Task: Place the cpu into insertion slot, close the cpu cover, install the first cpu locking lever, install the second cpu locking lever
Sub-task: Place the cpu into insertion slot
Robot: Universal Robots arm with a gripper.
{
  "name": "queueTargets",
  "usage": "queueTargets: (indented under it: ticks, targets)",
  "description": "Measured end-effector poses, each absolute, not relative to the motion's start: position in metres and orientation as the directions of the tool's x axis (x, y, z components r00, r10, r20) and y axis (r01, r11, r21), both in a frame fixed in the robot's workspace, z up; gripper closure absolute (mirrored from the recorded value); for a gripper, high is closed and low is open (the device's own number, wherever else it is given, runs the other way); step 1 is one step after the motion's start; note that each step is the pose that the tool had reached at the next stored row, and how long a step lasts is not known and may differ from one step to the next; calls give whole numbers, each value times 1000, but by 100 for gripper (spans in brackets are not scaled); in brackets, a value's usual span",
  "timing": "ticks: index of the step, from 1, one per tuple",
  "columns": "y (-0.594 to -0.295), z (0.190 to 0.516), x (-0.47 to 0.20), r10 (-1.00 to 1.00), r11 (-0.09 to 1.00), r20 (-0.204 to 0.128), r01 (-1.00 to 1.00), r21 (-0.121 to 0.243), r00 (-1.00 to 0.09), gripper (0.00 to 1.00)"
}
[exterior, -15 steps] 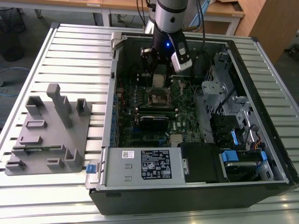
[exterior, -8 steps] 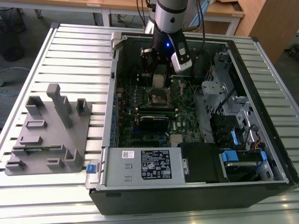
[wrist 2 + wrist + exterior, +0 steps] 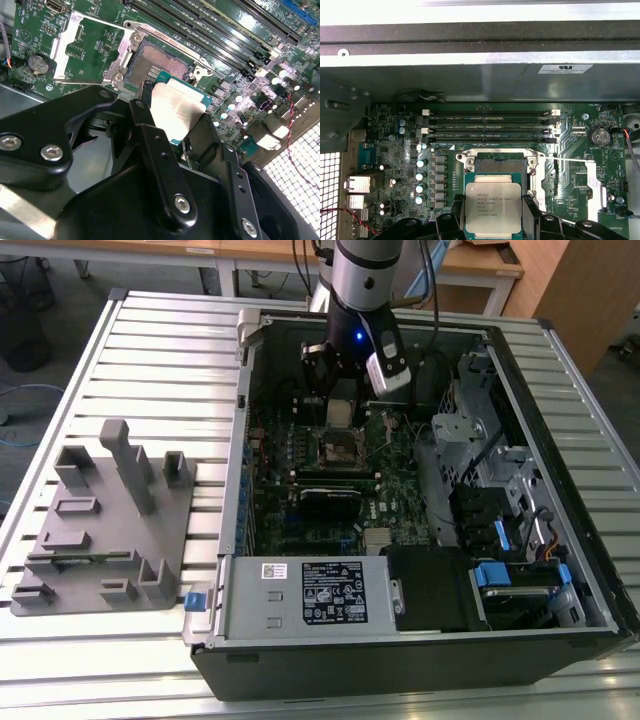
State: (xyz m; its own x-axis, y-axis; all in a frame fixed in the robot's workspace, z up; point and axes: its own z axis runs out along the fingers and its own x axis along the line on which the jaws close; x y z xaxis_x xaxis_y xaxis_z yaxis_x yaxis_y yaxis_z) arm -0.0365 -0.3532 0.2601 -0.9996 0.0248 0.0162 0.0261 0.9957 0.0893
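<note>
My gripper (image 3: 340, 405) hangs inside the open computer case, shut on the cpu (image 3: 340, 415), a small square chip with a silver face. Both wrist views show the cpu (image 3: 492, 207) (image 3: 175, 107) pinched by its edges between black fingers (image 3: 530, 215). It sits a little above and just short of the insertion slot (image 3: 500, 164) (image 3: 155, 62), whose dark centre is bare. The cpu cover (image 3: 67, 47) is swung open and lies back on the green board beside the slot. A thin wire lever (image 3: 165, 37) runs along the slot's edge.
Long memory slots (image 3: 490, 127) run just beyond the slot. A black card (image 3: 330, 502) and a power supply (image 3: 320, 595) lie nearer the case front. Drive bays (image 3: 480, 490) stand at the exterior view's right. A grey fixture (image 3: 110, 530) sits on the slatted table outside.
</note>
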Motion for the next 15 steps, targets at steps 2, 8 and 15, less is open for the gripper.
queueTargets:
  ticks: [2, 8, 15]
  targets:
    - [-353, 258, -36, 25, 996, 16, 26, 89, -1000, 46]
    - [-353, 250, -36, 25, 996, 16, 26, 89, -1000, 46]
    - [-353, 249, -36, 25, 996, 16, 26, 89, -1000, 46]
